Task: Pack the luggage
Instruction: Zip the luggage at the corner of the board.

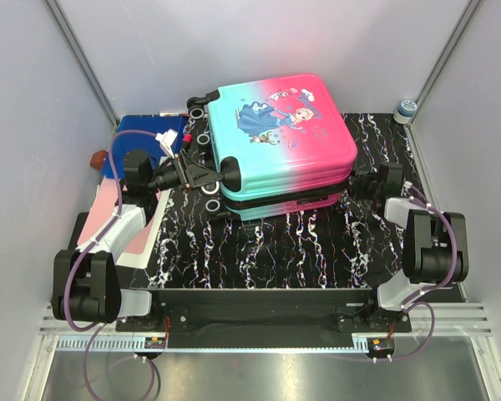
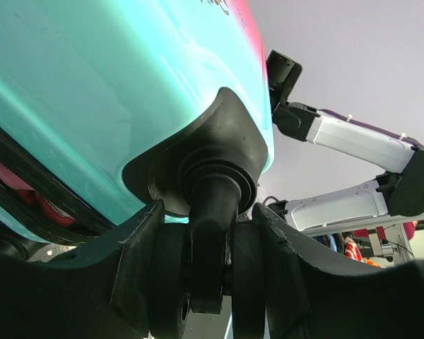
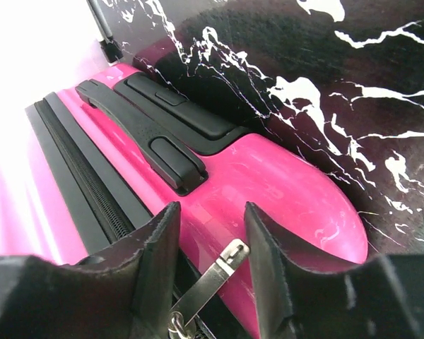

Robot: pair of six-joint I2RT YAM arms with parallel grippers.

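The luggage [image 1: 280,134] lies flat, lid down but not fully zipped, on the black marbled mat [image 1: 267,251], teal end to the left, pink end to the right. At the teal end, my left gripper [image 1: 202,174] is shut on one black wheel [image 2: 208,261] of the luggage [image 2: 92,92], its fingers pressed against both sides of the twin caster. My right gripper [image 1: 356,182] sits at the pink end of the luggage [image 3: 283,191]. Its jaws stand open around the metal zipper pull [image 3: 212,275], with a gap on each side. The black carry handle [image 3: 148,120] lies just beyond.
A flat blue folder [image 1: 146,134] lies behind my left arm, with a pink sheet [image 1: 108,205] and a small reddish object [image 1: 96,159] at the left wall. A small jar [image 1: 407,109] stands in the back right corner. White walls close in three sides.
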